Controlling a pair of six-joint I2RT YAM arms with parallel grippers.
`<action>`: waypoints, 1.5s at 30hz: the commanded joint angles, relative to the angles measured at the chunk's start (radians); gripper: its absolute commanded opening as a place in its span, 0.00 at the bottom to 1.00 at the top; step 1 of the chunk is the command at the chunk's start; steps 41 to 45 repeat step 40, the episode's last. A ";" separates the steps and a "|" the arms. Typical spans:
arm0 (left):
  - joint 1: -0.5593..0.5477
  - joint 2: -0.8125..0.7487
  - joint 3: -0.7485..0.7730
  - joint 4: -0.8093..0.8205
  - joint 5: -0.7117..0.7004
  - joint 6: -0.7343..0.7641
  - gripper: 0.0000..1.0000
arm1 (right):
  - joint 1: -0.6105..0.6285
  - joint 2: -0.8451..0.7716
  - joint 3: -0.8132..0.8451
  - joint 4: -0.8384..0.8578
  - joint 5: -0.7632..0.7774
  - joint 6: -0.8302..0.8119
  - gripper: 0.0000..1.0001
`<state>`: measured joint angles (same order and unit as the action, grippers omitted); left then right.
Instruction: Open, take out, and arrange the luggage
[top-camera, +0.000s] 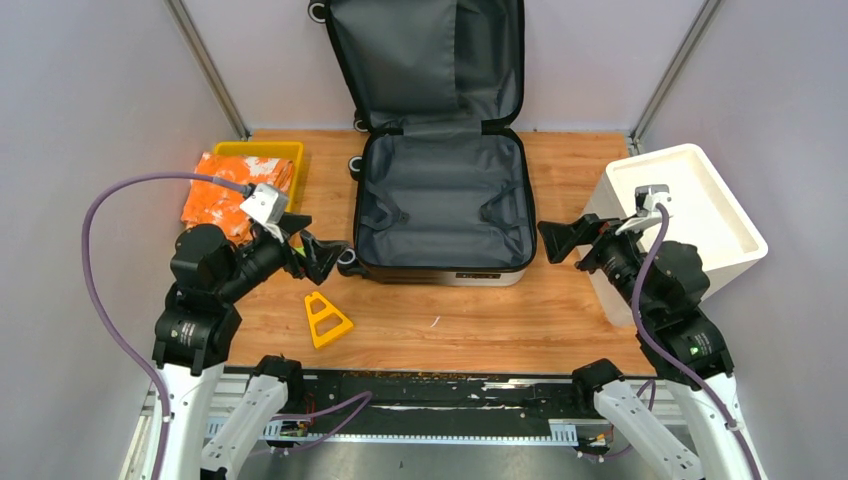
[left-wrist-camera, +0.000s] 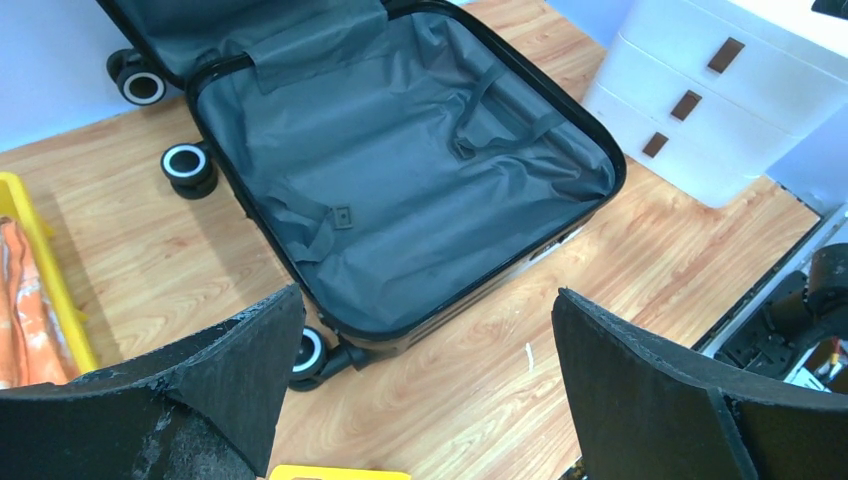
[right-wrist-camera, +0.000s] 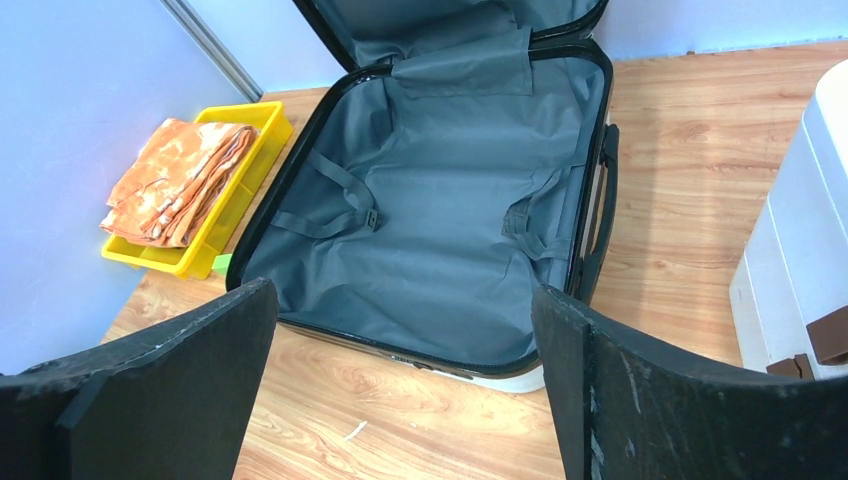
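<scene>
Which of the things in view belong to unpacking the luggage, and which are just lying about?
Job in hand:
suitcase, lying open
left gripper, open
right gripper, open

Lying about:
tray
orange cloth in the tray
white bin
yellow triangle

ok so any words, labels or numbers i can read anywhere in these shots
None can be read.
The luggage lies open, its grey inside plain.
Small marks on its near edge: too small to read.
The orange cloth: a pattern, no letters.
</scene>
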<state>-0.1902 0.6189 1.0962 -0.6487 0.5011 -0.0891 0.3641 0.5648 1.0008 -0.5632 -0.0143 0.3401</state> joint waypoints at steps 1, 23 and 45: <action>-0.003 0.031 0.016 0.060 0.004 -0.062 1.00 | 0.001 -0.006 0.000 0.041 0.051 -0.003 1.00; -0.004 0.007 -0.087 0.115 -0.096 -0.136 1.00 | 0.001 0.052 -0.016 0.022 -0.016 0.053 1.00; -0.005 0.006 -0.176 0.135 -0.113 -0.138 1.00 | 0.002 0.076 -0.048 0.026 -0.029 0.090 1.00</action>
